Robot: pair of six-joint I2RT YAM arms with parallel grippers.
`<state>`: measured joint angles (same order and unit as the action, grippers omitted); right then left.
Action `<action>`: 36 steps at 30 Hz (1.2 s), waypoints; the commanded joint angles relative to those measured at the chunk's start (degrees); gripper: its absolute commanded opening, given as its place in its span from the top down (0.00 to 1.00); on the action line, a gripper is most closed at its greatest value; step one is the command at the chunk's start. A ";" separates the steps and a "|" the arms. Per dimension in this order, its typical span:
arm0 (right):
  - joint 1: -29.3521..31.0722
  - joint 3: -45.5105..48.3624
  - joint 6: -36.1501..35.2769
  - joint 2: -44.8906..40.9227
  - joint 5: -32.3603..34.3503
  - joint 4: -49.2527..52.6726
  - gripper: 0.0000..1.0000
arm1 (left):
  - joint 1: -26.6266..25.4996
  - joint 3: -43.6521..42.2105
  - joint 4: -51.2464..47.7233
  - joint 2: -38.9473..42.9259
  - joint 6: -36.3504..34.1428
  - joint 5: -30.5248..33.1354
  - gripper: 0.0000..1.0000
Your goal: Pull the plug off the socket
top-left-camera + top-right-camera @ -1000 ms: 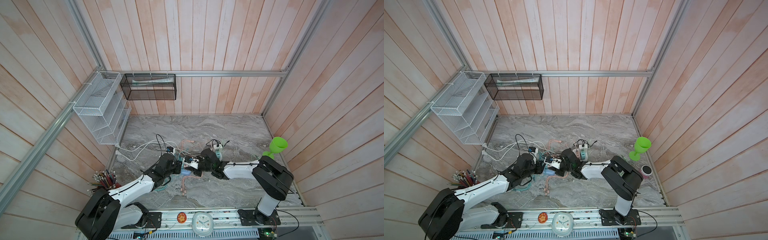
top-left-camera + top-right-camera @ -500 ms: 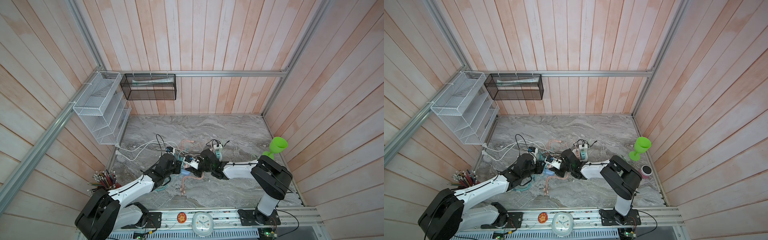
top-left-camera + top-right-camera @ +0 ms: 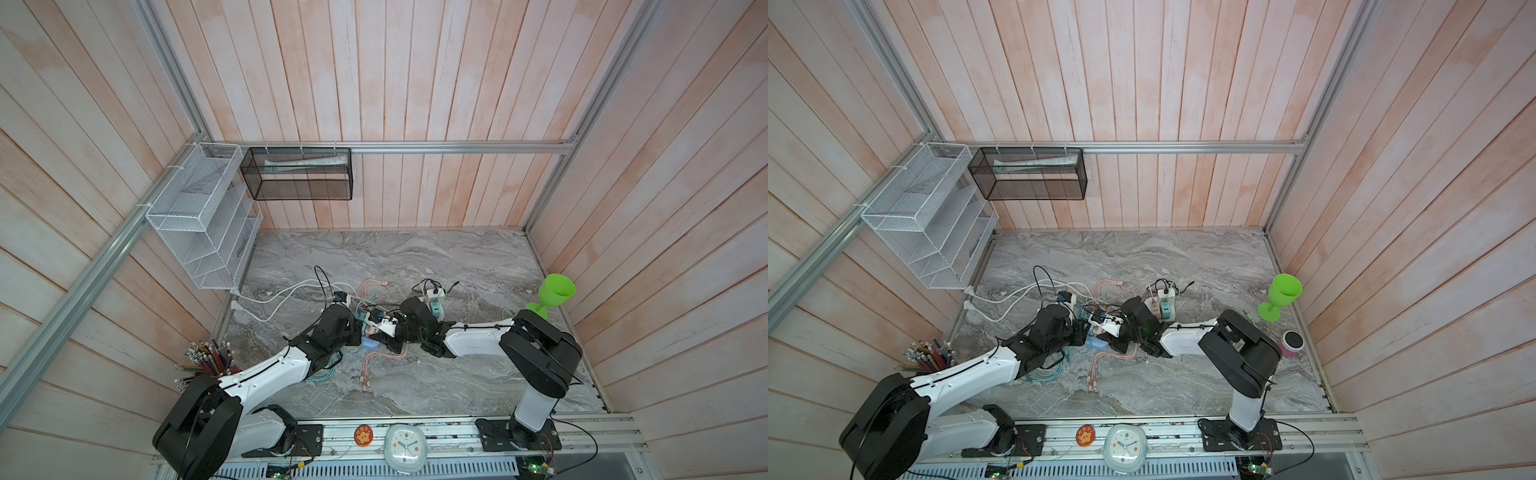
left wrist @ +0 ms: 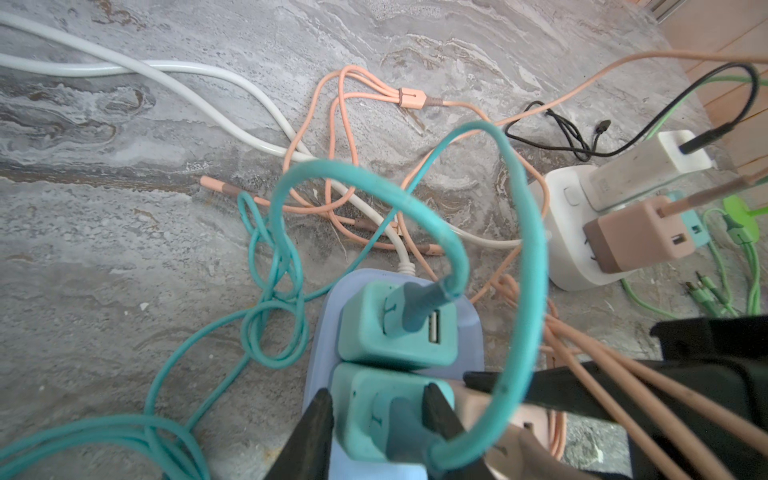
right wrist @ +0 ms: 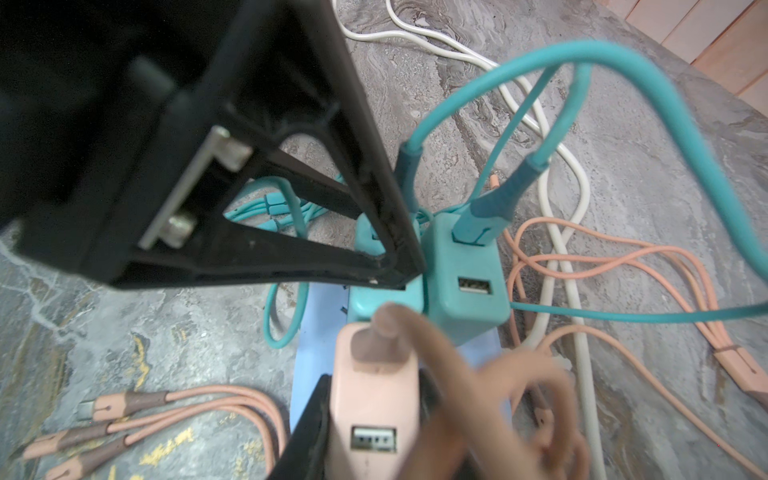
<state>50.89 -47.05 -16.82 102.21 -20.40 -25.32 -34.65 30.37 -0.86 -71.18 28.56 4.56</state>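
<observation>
**Top views.** In both top views the arms meet low over the blue strip (image 3: 371, 343) at mid-table. The left gripper (image 3: 360, 332) and right gripper (image 3: 387, 336) are just beside each other. The plugs are too small to make out here.
- A black mesh basket (image 3: 299, 183) on the back wall holds a white tube (image 3: 307, 163) lying flat. Its print is unreadable.
- A white wire rack (image 3: 195, 224) hangs on the left wall. Its contents cannot be told.
- Pencils (image 3: 208, 361) stand bunched at the left front.
- A green goblet (image 3: 555, 291) stands upright at the right edge.
- A clock (image 3: 405, 448) lies on the front rail. Its numerals are too small to read.

**Left wrist view.** The left gripper (image 4: 376, 424) is clamped on the teal plug (image 4: 365, 415), with a finger (image 4: 316, 428) pressed to each side. The plug stands in the strip (image 4: 322, 365). The far teal plug (image 4: 399, 328) sits just beyond it, touching.

**Right wrist view.** The right gripper (image 5: 370, 415) is closed tight on the pink plug (image 5: 374, 399).
- One finger (image 5: 309, 432) lies flat against the plug's side. The other is partly hidden behind a blurred pink cable (image 5: 440, 374).
- The pink plug stands upright on the strip (image 5: 316, 328), just beside the teal plug (image 5: 386, 297).
- Its USB port faces the camera. No lettering can be read on it.
</observation>
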 commanded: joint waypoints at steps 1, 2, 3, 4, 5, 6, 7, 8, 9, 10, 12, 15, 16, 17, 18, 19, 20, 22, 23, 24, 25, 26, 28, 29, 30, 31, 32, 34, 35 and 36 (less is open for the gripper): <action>0.70 -0.50 1.60 0.11 -1.83 5.63 1.00 | -0.57 -0.10 -4.29 -2.43 -1.07 2.10 0.63; 0.70 -0.65 2.02 -0.28 -1.75 5.59 1.00 | -0.83 -0.10 -4.31 -2.60 -1.11 2.44 0.64; 0.70 -0.84 2.43 -0.50 -1.81 5.71 1.00 | -1.08 -0.13 -4.47 -2.72 -1.06 2.92 0.64; 0.70 -0.99 2.88 -0.77 -1.92 5.81 1.00 | -1.44 -0.14 -4.58 -2.87 -1.09 3.45 0.64; 0.70 -1.26 3.33 -0.99 -2.09 5.91 1.00 | -1.77 -0.05 -4.68 -3.04 -1.20 3.89 0.64; 0.70 -1.46 3.71 -1.21 -2.25 6.15 1.00 | -2.05 -0.05 -4.86 -3.24 -1.25 4.29 0.64; 0.70 -1.79 4.06 -1.39 -2.42 6.29 1.00 | -2.27 0.04 -5.08 -3.41 -1.27 4.57 0.64; 0.70 -1.98 4.56 -1.61 -2.34 6.37 1.00 | -2.42 0.04 -5.13 -3.59 -1.21 4.68 0.64; 0.70 -2.23 4.90 -1.82 -2.33 6.48 1.00 | -2.45 0.04 -5.14 -3.78 -1.08 4.70 0.64; 0.63 -2.44 5.32 -2.05 -2.34 6.44 1.00 | -2.48 -0.13 -5.19 -3.93 -0.99 4.79 0.64; 0.39 -2.85 6.15 -2.34 -2.86 6.65 1.00 | -2.53 -0.31 -5.04 -4.05 -0.80 4.86 0.64; 0.09 -3.87 6.94 -2.63 -4.13 8.02 1.00 | -2.52 -0.56 -5.20 -3.73 -0.84 5.64 0.64; 0.00 -4.21 7.32 -2.72 -4.28 8.39 1.00 | -2.52 -0.55 -5.16 -3.68 -0.89 5.78 0.64; -0.09 -4.49 7.63 -2.79 -4.29 8.61 1.00 | -2.51 -0.67 -5.21 -3.70 -0.95 5.84 0.64; -0.09 -4.66 7.81 -2.80 -4.25 8.75 1.00 | -2.53 -0.67 -5.24 -3.77 -0.92 5.91 0.64; -0.09 -4.88 7.85 -2.77 -4.04 9.15 1.00 | -2.51 -0.67 -5.29 -3.97 -0.80 5.95 0.64; -0.09 -5.18 7.87 -2.72 -3.71 9.46 1.00 | -2.52 -0.71 -5.24 -4.31 -0.69 5.89 0.64; -0.09 -5.08 7.63 -2.84 -2.97 9.62 1.00 | -2.55 -0.99 -4.76 -5.05 -0.27 5.48 0.64; -0.09 -4.90 7.37 -3.04 -2.48 9.65 1.00 | -2.53 -1.30 -4.35 -5.36 -0.01 5.07 0.64; -0.09 -4.86 7.10 -3.22 -2.12 9.80 1.00 | -2.45 -1.51 -3.95 -5.53 0.22 4.78 0.64; -0.09 -4.81 6.98 -3.48 -1.89 10.01 1.00 | -2.52 -1.69 -3.66 -5.64 0.48 4.55 0.65; -0.09 -4.73 6.98 -3.68 -1.62 10.20 1.00 | -2.49 -1.85 -3.51 -5.66 0.66 4.46 0.65; 0.12 -4.80 6.85 -4.27 -1.11 10.52 1.00 | -2.44 -1.89 -3.49 -5.57 0.76 4.53 0.65; 0.53 -5.07 6.44 -4.49 -0.45 11.05 1.00 | -2.37 -1.89 -3.46 -5.55 0.75 4.59 0.65; 1.05 -5.20 5.98 -4.79 0.31 11.55 1.00 | -2.27 -1.89 -3.48 -5.55 0.80 4.50 0.65; 1.66 -5.25 5.43 -4.90 1.21 11.90 1.00 | -2.00 -1.89 -3.50 -5.58 0.97 4.13 0.65; 2.28 -5.17 5.15 -5.16 1.94 12.00 1.00 | -1.63 -1.90 -3.55 -5.77 1.06 3.53 0.65; 2.88 -4.44 4.98 -5.40 3.04 11.72 1.00 | -0.71 -1.70 -3.67 -6.19 1.24 2.03 0.65; 2.98 -4.04 5.03 -5.51 3.53 11.47 1.00 | -0.36 -1.72 -3.70 -6.41 1.32 1.28 0.65; 2.98 -3.52 5.23 -5.72 4.27 11.13 1.00 | 0.05 -1.72 -3.68 -6.58 1.33 0.63 0.65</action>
<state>51.92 -50.65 -11.62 99.61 -14.04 -14.33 -36.10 31.16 2.96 -74.37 29.39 6.11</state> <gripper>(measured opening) 0.261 0.355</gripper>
